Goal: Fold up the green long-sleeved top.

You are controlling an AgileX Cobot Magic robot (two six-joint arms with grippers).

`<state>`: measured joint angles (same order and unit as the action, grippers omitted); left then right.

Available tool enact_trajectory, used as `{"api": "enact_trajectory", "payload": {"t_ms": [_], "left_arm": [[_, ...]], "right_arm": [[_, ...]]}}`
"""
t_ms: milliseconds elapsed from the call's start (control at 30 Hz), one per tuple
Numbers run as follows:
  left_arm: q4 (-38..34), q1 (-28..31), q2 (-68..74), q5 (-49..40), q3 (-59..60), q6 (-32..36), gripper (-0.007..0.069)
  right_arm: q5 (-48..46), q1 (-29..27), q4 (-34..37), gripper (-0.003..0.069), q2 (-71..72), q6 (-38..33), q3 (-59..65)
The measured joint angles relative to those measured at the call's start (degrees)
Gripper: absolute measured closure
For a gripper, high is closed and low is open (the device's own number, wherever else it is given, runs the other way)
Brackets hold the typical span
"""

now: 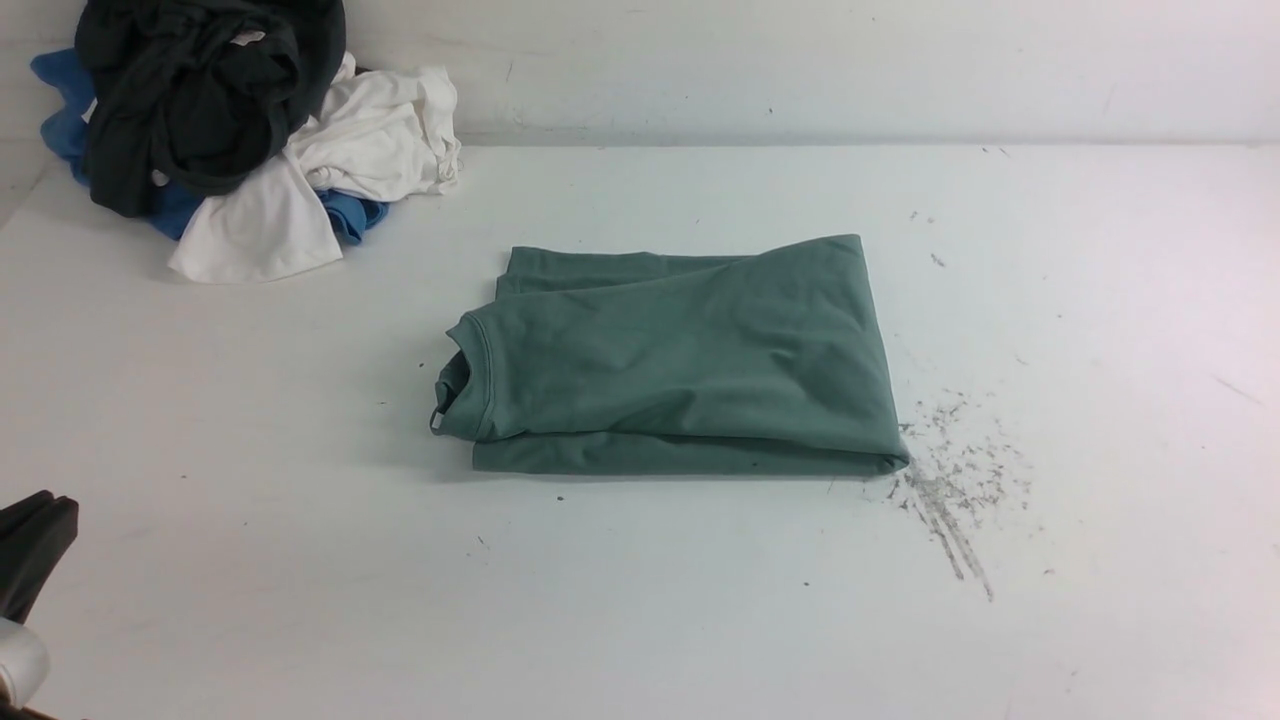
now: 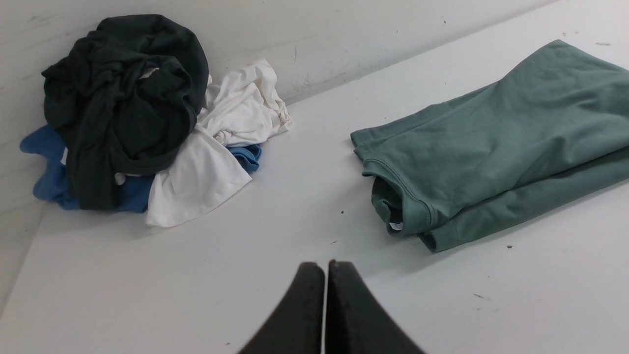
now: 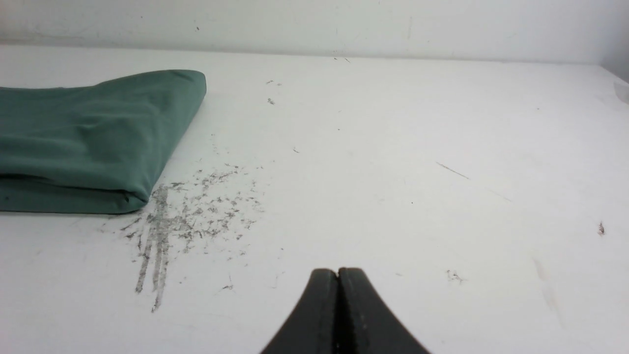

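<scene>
The green long-sleeved top (image 1: 680,360) lies folded into a compact rectangle in the middle of the white table, its neck opening at the left end. It also shows in the left wrist view (image 2: 496,142) and the right wrist view (image 3: 88,142). The chest logo is hidden. My left gripper (image 2: 326,268) is shut and empty, above bare table near the front left, well short of the top's collar; its dark tip shows in the front view (image 1: 35,540). My right gripper (image 3: 338,273) is shut and empty, above bare table to the right of the top. It is out of the front view.
A pile of other garments sits at the back left corner against the wall: a blackish dark-green one (image 1: 200,90) on top, white ones (image 1: 330,160) and blue ones (image 1: 60,110). Grey scuff marks (image 1: 950,500) lie on the table by the top's right front corner.
</scene>
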<state>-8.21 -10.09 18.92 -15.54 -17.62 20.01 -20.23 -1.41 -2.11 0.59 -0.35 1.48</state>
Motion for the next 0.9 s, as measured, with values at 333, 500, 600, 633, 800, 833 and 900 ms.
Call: {"api": "enact_trajectory", "payload": {"t_ms": [333, 500, 600, 633, 800, 833, 900], "left_arm": [[0.42, 1.18, -6.04, 4.49, 8.76, 0.0, 0.0631], [0.47, 5.76, -16.37, 6.42, 18.32, -6.31, 0.0631], [2.65, 8.88, -19.3, 2.34, 19.07, -12.01, 0.0631], [3.24, 9.48, -19.42, 1.22, 19.07, -12.9, 0.0631], [4.95, 9.78, -19.53, -4.95, 19.01, -14.72, 0.0631], [4.95, 9.41, -19.53, -5.13, 18.97, -13.89, 0.0631], [4.84, 8.44, -19.53, -5.31, 18.9, -12.37, 0.0631]], "right_arm": [[-0.07, -0.05, 0.06, 0.0669, 0.0, 0.0, -0.04], [-0.07, -0.1, 0.11, 0.0669, 0.0, 0.0, -0.04], [-0.1, -0.1, 0.27, 0.0669, 0.0, 0.0, -0.04], [-0.15, -0.1, 0.26, 0.0669, 0.0, 0.0, -0.04], [-0.24, -0.1, 0.26, 0.0669, 0.0, 0.0, -0.06], [-0.24, -0.1, 0.26, 0.0669, 0.0, 0.0, -0.06], [-0.28, -0.1, 0.28, 0.0669, 0.0, 0.0, -0.06]]}}
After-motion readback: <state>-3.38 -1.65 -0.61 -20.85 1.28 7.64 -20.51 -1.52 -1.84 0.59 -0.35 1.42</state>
